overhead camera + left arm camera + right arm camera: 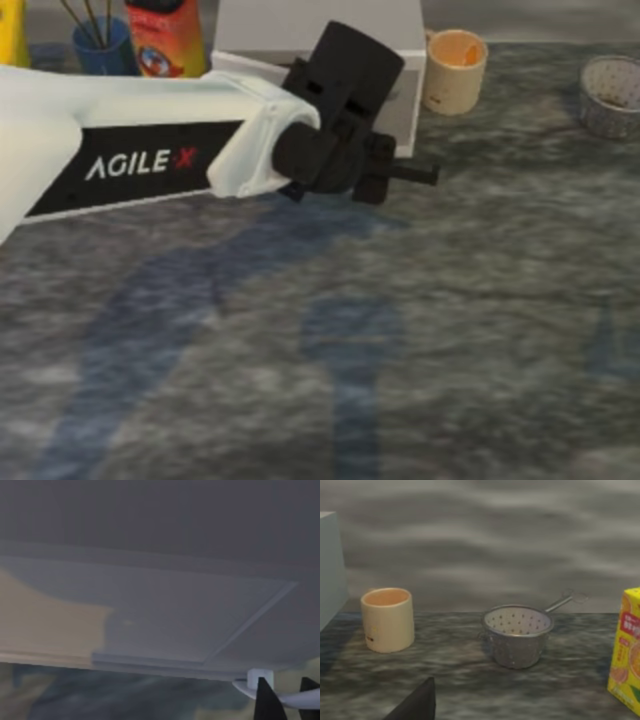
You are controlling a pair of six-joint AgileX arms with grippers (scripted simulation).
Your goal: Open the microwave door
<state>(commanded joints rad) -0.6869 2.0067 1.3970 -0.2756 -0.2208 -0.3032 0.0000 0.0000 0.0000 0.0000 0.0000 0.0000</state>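
The silver-grey microwave (330, 25) stands at the back centre of the table. My left arm reaches across to its front. The microwave door (175, 615) fills the left wrist view, with a lit beige patch on its front, and it stands swung out from the body; its top edge (245, 65) shows beside my arm. My left gripper (410, 175) is in front of the microwave's right corner, shut around the pale bar handle (245, 686), one dark fingertip (267, 702) on each side. My right gripper (420, 705) shows only as a dark wedge, parked off the top view.
A beige cup (455, 70) stands right of the microwave, a metal colander (610, 95) farther right. A red-orange box (165, 35), a blue pen holder (100, 45) and a yellow box (12, 30) line the back left. A yellow carton (627, 650) stands near the right arm.
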